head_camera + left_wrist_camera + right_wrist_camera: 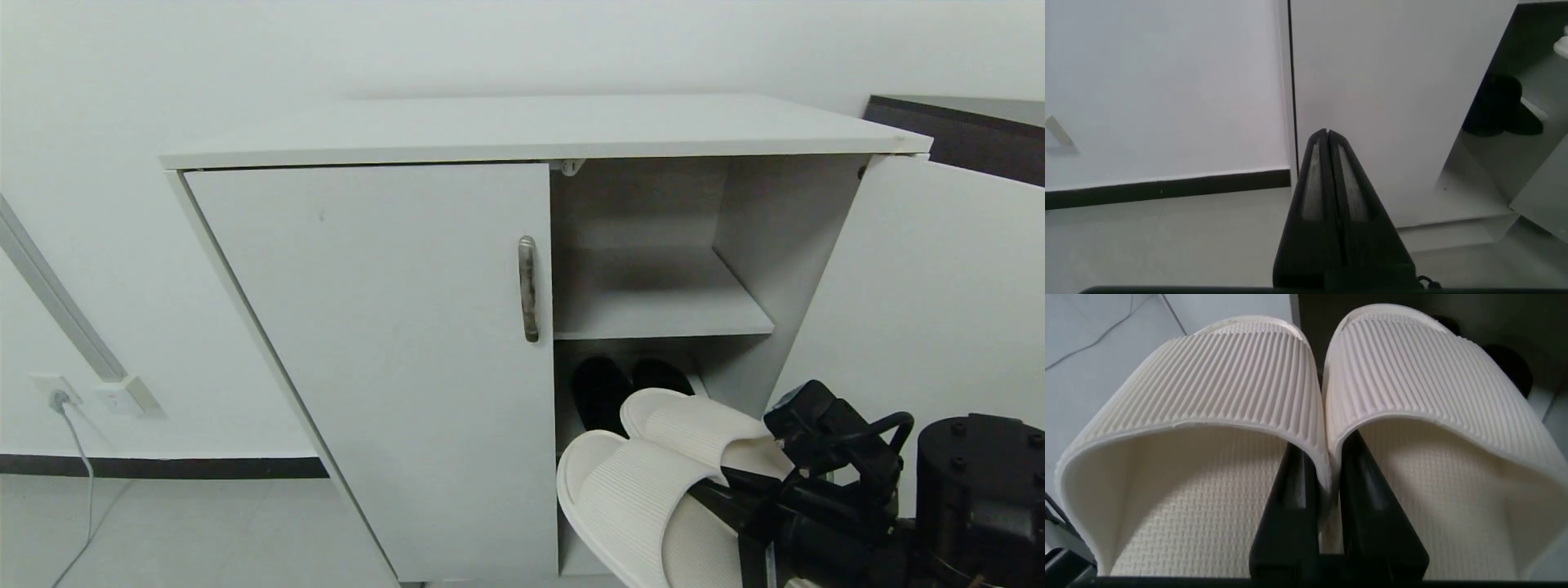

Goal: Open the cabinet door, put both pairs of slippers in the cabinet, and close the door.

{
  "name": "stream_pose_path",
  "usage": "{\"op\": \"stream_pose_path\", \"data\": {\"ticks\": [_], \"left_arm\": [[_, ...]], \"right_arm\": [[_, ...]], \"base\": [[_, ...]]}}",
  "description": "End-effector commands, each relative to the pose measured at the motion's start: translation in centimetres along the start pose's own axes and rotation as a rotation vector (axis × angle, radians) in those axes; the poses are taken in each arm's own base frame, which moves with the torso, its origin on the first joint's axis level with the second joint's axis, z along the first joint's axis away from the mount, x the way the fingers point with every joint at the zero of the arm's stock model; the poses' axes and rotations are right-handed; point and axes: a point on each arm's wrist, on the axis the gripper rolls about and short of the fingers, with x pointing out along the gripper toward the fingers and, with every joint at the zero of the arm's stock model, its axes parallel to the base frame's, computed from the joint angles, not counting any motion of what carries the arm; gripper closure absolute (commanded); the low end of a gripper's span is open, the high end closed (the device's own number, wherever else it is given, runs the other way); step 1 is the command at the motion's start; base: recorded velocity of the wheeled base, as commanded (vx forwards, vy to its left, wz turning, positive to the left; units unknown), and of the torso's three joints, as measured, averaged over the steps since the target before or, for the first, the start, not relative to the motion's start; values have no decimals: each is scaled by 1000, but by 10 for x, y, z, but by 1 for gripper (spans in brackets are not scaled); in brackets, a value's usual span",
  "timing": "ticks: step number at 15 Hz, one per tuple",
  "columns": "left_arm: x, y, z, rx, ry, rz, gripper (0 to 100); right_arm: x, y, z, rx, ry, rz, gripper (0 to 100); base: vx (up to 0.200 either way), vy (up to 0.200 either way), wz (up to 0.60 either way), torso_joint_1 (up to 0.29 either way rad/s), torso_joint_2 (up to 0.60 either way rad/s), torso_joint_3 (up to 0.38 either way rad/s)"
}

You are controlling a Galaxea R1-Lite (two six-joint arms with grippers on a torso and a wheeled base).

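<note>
White slippers [653, 482]: showing ribbed cream straps and pebbled footbeds, lying side by side, hanging at 5 o'clock from the handle [528, 287], just before the open lower compartment.
Right gripper [1321, 482]: clamping the pair's touching inner walls.
Left gripper [1325, 163]: pressing its fingers together, holding nothing.
Black slippers [608, 390]: sitting inside the cabinet [522, 131], at 12 o'clock from the white pair.
Right door [931, 310]: standing open.

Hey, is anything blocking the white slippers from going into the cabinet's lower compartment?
Nothing visible does. The right door stands open, and the white slippers are just outside the opening. The black slippers lie on the shelf above the cabinet's bottom, with bare space below.
</note>
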Motion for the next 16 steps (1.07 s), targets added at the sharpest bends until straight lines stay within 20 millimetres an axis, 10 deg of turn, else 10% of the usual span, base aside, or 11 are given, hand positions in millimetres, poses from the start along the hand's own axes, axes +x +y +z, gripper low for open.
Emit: {"op": "stream_pose_path", "data": {"ticks": [1, 16], "left_arm": [[0, 0, 0, 0, 1, 0, 100], [0, 0, 0, 0, 1, 0, 100]], "right_arm": [[0, 0, -1, -1, 3, 1, 100], [0, 4, -1, -29, 2, 4, 100]], "base": [[0, 0, 0, -2, 80, 90], [-53, -27, 0, 1, 9, 7]]}}
